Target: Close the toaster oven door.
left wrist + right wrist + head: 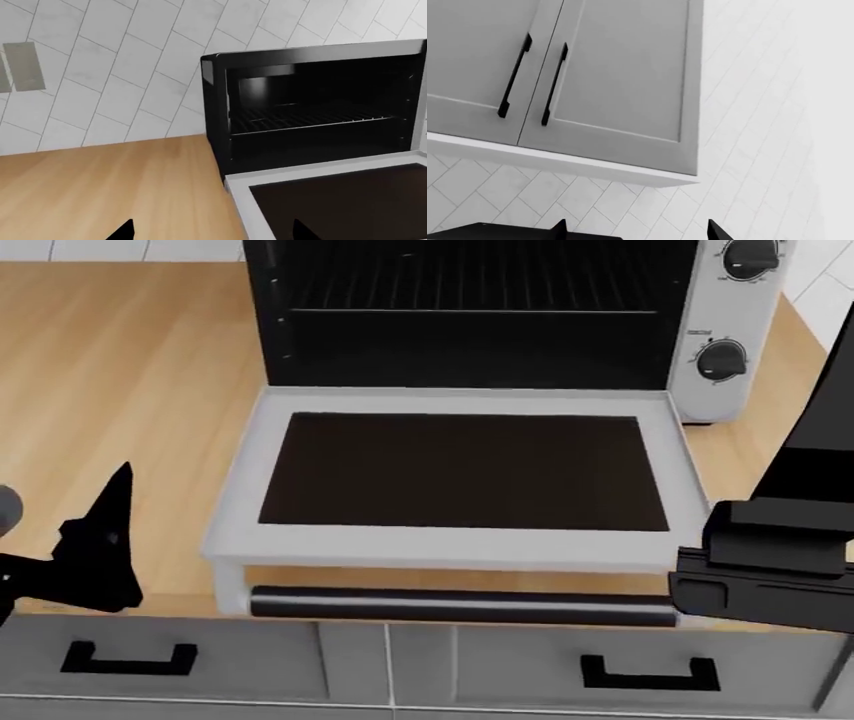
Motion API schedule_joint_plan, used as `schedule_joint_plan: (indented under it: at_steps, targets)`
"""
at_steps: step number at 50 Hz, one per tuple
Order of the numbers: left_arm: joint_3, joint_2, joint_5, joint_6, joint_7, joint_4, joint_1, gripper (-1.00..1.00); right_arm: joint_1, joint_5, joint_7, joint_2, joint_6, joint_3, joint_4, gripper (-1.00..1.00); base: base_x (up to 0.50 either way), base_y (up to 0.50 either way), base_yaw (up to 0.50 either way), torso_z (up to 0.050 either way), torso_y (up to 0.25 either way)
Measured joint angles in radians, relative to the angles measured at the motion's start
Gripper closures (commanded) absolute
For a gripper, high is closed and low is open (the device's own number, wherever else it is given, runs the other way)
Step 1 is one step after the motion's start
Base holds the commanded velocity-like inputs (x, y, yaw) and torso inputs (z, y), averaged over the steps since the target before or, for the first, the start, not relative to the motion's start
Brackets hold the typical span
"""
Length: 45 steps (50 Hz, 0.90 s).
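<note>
The toaster oven stands at the back of the wooden counter, with a black interior and a wire rack. Its door lies open and flat, dark glass up, with the black bar handle over the counter's front edge. My left gripper is open and empty, above the counter at the door's left edge; in the head view it is left of the door. My right gripper is open and empty and faces up at the wall cabinets. Its body is at the handle's right end.
Grey drawer fronts with small black handles run below the counter edge. Two black knobs sit on the oven's right panel. A white tiled wall with a grey outlet plate is behind. Grey wall cabinets hang above.
</note>
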Motion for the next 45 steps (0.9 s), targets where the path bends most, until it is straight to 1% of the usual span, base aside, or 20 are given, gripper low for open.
schedule_joint_plan:
  at_steps: [39,45]
  targets:
    - [-0.001,-0.006,-0.015,0.015,-0.005,-0.007,-0.004,-1.0,0.114,0.014,0.022,0.037,-0.019,-0.12,-0.007,-1.0,0.35,0.0,0.0,0.0,0.0]
    - [0.0,-0.008,-0.015,0.018,-0.006,-0.008,-0.004,-1.0,0.114,0.006,0.03,0.052,-0.049,-0.14,-0.004,-1.0,0.0,0.0,0.0,0.0,0.0]
